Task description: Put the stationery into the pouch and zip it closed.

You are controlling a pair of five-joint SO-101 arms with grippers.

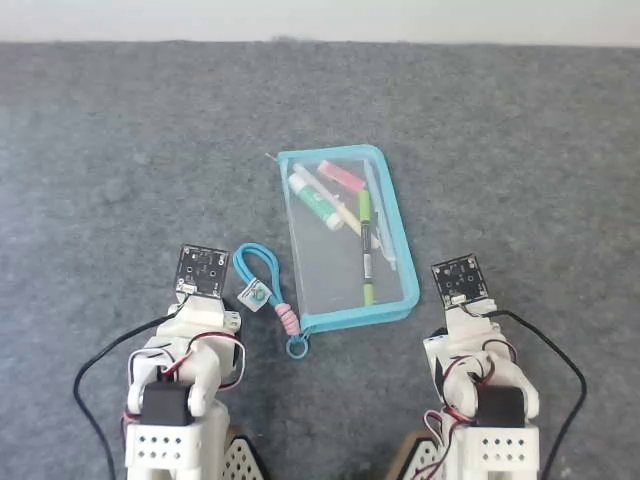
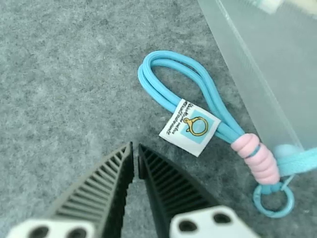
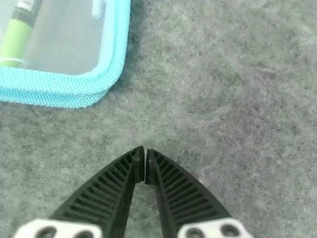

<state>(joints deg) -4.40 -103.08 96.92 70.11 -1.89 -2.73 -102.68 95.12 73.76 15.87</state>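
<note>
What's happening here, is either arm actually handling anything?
Neither arm holds anything. The left end effector is slightly open over the grey table beside the pouch's blue strap, and the right end effector is shut over the table near a pouch corner. The pens and markers lie inside the clear pouch; whether its zip is fully closed cannot be told.

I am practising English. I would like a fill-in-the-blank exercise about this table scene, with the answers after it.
1. The green pen lies ____ the clear pouch.
2. The beads on the blue strap are ____ in colour.
3. The right gripper has its jaws ____.
4. The blue strap lies beside the clear pouch, on the side of the ____ arm.
Missing words: inside; pink; shut; left.
</note>
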